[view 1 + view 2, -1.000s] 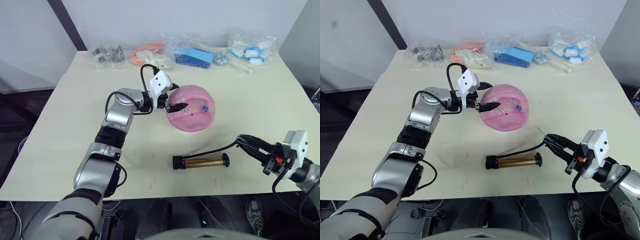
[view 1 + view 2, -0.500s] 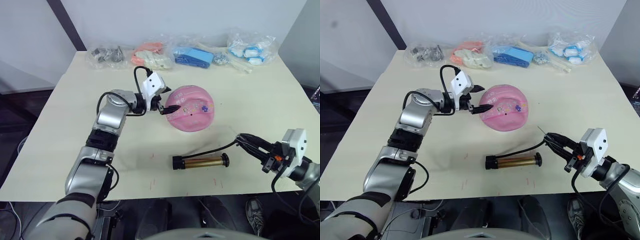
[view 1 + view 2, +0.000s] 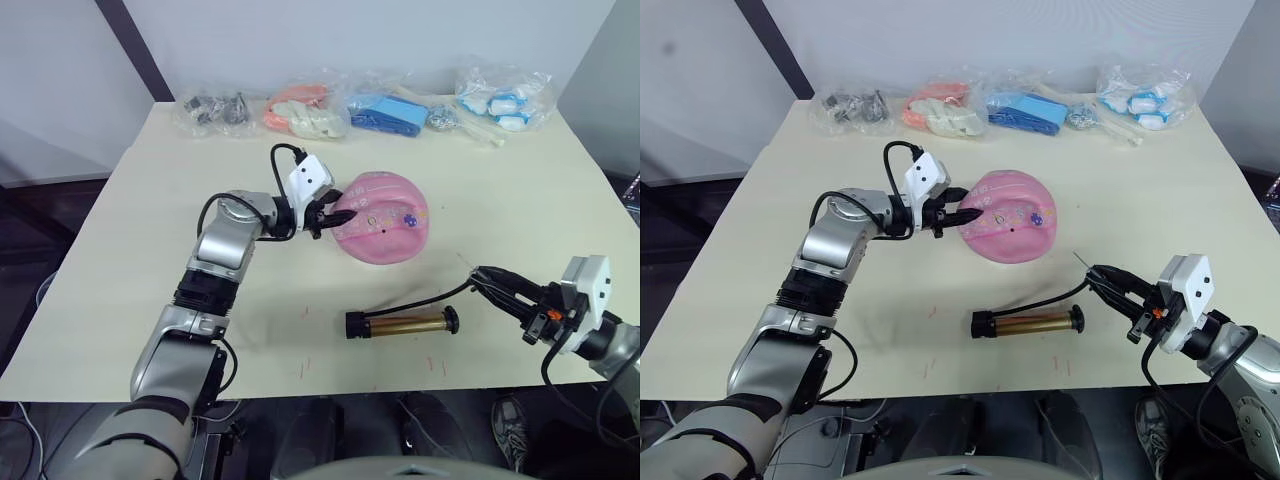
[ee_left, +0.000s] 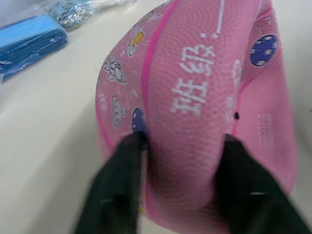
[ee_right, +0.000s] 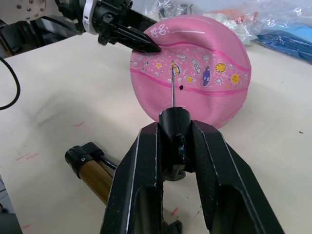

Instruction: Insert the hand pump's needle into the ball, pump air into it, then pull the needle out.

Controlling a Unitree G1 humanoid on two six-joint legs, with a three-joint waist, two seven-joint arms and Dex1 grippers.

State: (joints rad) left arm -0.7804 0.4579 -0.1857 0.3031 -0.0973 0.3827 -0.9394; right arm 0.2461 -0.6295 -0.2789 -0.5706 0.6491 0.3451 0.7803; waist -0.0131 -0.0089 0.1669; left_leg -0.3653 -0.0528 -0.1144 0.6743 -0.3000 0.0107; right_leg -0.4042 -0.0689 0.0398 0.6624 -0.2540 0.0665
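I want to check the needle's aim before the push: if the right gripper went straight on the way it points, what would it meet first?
Most likely the ball: in the right wrist view the needle held by the right gripper points at its side, near a small dark dot. Bare table lies between; exact depth is unclear.

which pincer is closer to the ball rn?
Left. The left pincer is at the ball, one finger on each side of a fold at its near-left edge. The right pincer is apart from it near the table's front right, gripping the needle fitting.

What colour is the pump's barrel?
Gold-bronze, with black end caps; the hand pump shows best in the left eye view.
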